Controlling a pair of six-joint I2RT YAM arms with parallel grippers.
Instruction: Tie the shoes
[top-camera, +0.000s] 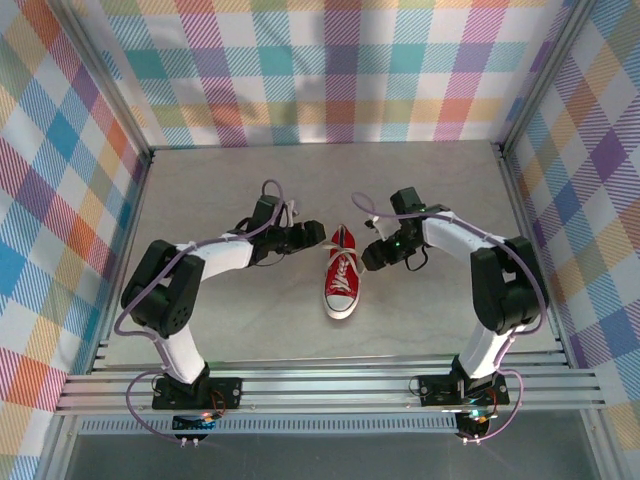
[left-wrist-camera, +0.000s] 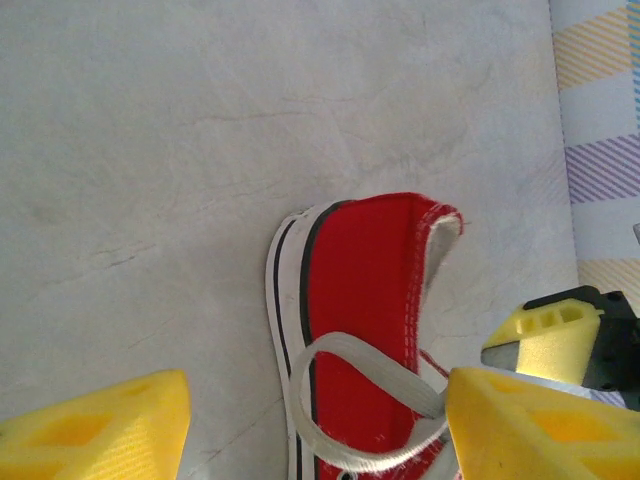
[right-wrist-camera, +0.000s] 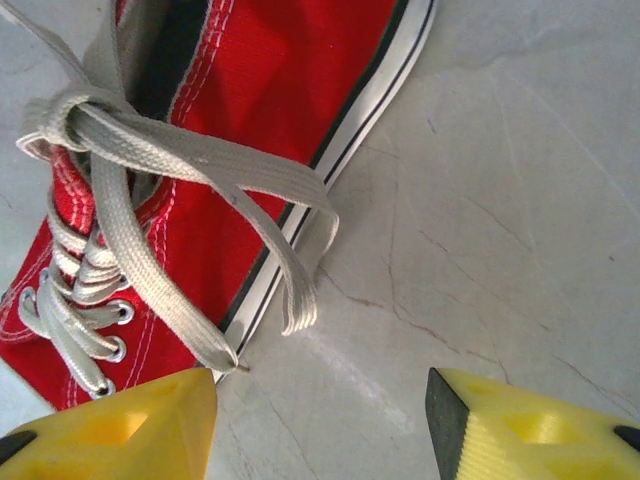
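The red shoe (top-camera: 341, 282) lies mid-table, white toe cap toward the near edge. My left gripper (top-camera: 314, 236) hovers open by its heel on the left. In the left wrist view the red heel (left-wrist-camera: 365, 290) and a white lace loop (left-wrist-camera: 335, 405) lie between the yellow fingers (left-wrist-camera: 100, 435); the loop reaches the right finger. My right gripper (top-camera: 372, 252) stands open at the shoe's right side. In the right wrist view the laces are knotted (right-wrist-camera: 75, 115) above the eyelets. A loop (right-wrist-camera: 300, 285) and a lace end hang over the sole, with bare table between the fingertips (right-wrist-camera: 530, 430).
Plaid cloth walls (top-camera: 330, 70) close in the grey table on three sides. An aluminium rail (top-camera: 330, 385) runs along the near edge at the arm bases. The right gripper's yellow finger (left-wrist-camera: 545, 340) shows past the heel in the left wrist view.
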